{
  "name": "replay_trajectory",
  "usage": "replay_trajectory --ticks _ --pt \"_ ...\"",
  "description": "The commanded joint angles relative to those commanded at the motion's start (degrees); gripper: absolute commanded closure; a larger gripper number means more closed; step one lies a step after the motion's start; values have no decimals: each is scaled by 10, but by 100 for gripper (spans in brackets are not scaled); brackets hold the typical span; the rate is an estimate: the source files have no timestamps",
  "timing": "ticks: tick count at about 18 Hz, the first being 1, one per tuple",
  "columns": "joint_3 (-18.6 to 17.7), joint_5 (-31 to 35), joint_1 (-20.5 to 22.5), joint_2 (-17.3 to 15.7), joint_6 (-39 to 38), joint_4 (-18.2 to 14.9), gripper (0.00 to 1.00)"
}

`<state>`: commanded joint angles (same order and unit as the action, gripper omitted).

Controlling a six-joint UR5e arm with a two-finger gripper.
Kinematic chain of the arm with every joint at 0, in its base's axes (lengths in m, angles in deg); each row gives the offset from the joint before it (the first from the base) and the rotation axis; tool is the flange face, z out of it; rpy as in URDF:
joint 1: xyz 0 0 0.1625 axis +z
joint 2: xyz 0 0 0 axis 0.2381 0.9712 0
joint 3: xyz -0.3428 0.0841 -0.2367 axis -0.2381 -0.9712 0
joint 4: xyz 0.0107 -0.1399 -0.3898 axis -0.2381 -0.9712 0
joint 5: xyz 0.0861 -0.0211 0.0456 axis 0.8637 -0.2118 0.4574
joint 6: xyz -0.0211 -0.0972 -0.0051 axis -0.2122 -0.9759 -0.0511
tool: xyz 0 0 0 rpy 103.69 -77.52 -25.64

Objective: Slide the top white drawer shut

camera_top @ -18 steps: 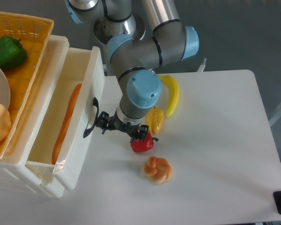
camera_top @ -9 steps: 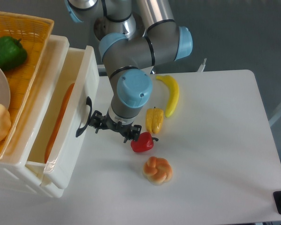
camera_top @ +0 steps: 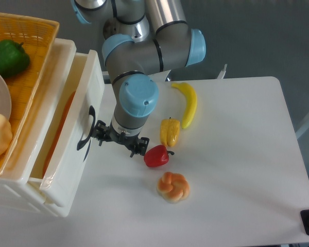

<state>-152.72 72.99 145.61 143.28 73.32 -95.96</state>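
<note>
Still partly open, top white drawer (camera_top: 67,139) meets hand (camera_top: 115,140).

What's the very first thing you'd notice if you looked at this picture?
The big grey and blue robot arm in the middle, reaching down with its gripper right beside the black handle of the top white drawer, which is partly open on the left. Next, the bright toy food on the white table: a yellow banana, a red pepper and a braided bun.

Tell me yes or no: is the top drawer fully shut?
No, the top drawer stands partly out, with an orange sausage-like thing visible inside it and the gripper by its black handle.
</note>
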Motion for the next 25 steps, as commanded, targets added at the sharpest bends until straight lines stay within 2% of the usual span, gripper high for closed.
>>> replay_trajectory --ticks 25 --pt "1 10 -19 -1 1 1 0"
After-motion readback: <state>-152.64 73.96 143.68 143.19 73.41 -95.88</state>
